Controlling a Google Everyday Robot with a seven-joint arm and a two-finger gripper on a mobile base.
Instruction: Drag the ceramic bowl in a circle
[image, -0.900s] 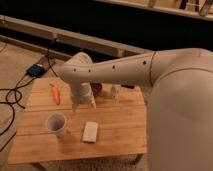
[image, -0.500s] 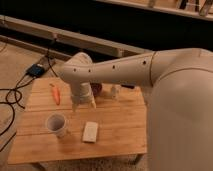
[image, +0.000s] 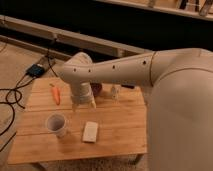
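Note:
The ceramic bowl (image: 97, 89) is small, dark reddish-brown and glossy. It sits on the far middle of the wooden table (image: 120, 130), and my wrist hides most of it. My gripper (image: 83, 104) points down at the table just in front and left of the bowl. The big white arm reaches in from the right, above the table.
A white cup (image: 56, 124) stands at the front left. A flat white block (image: 90, 131) lies in front of the gripper. An orange carrot (image: 55, 93) lies at the left. A small pale object (image: 115, 91) stands right of the bowl. Cables and a box (image: 36, 70) lie on the floor at the left.

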